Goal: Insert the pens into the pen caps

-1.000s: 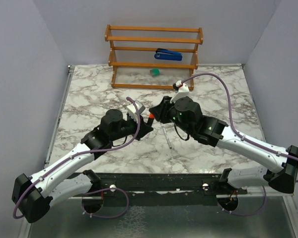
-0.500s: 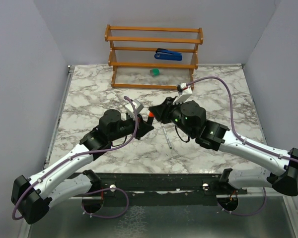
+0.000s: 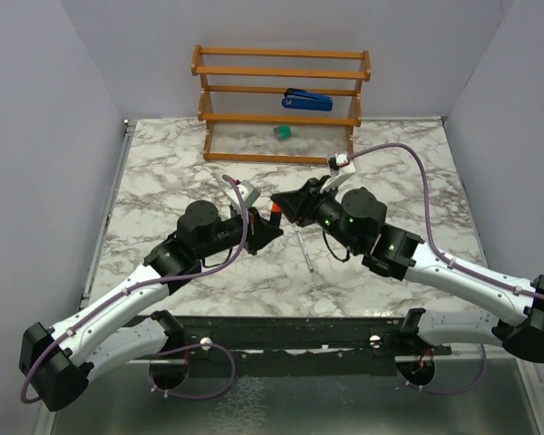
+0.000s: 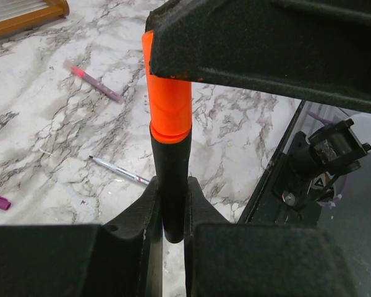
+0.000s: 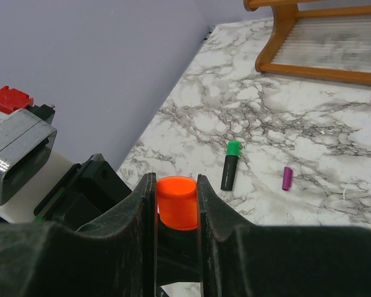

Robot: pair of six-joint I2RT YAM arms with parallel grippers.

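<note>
We see the left hand pinching the black marker by its barrel. The right hand is pinching the orange cap, which is fitted over the marker's end above mid-desk. The left wrist view shows the pink pen and grey pen lying apart on the desk. The right wrist view instead shows the green-tipped marker with a purple cap just beside it.
</note>
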